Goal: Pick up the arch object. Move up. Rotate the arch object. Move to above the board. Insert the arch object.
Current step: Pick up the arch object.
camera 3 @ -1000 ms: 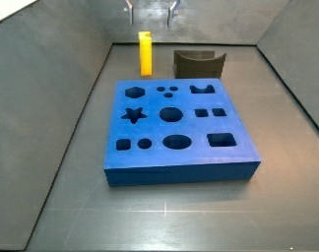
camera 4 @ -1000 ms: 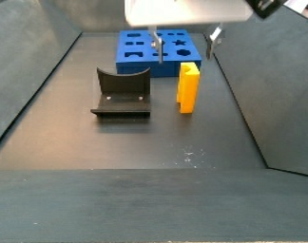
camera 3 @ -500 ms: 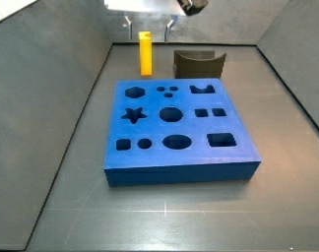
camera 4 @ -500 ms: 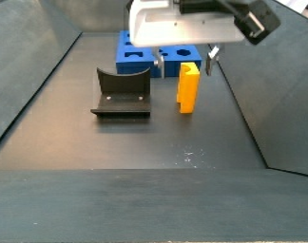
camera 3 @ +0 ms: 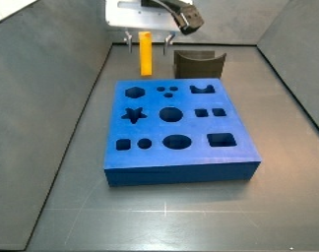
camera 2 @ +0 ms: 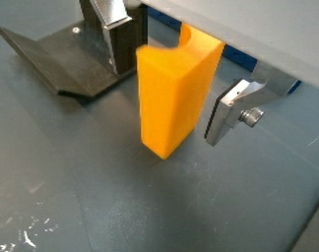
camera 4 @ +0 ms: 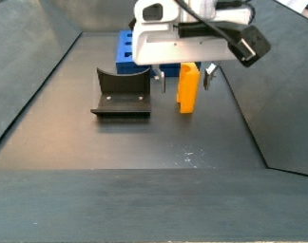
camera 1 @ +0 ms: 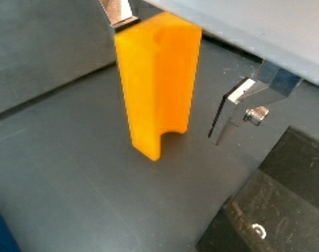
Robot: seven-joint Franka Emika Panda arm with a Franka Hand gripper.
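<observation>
We judge the arch object [camera 2: 175, 94] to be a light, rigid block with smooth, plain faces; it should neither bend nor crush, but a weak pinch could let it slip. It stands upright on the dark surface [camera 2: 109, 212], long axis vertical, beside the fixture [camera 4: 123, 95] and at about 12 o'clock from the board [camera 3: 175, 128] in a side view. In both wrist views its top end is in view.

The gripper [camera 2: 179, 77] is lowered around the arch object, released, with one finger [camera 1: 234, 103] on each side and a visible gap between pad and block. We recommend taking hold across the two opposed flat faces, on the upper half, so that the block stays square in the pads during the later rotation.
</observation>
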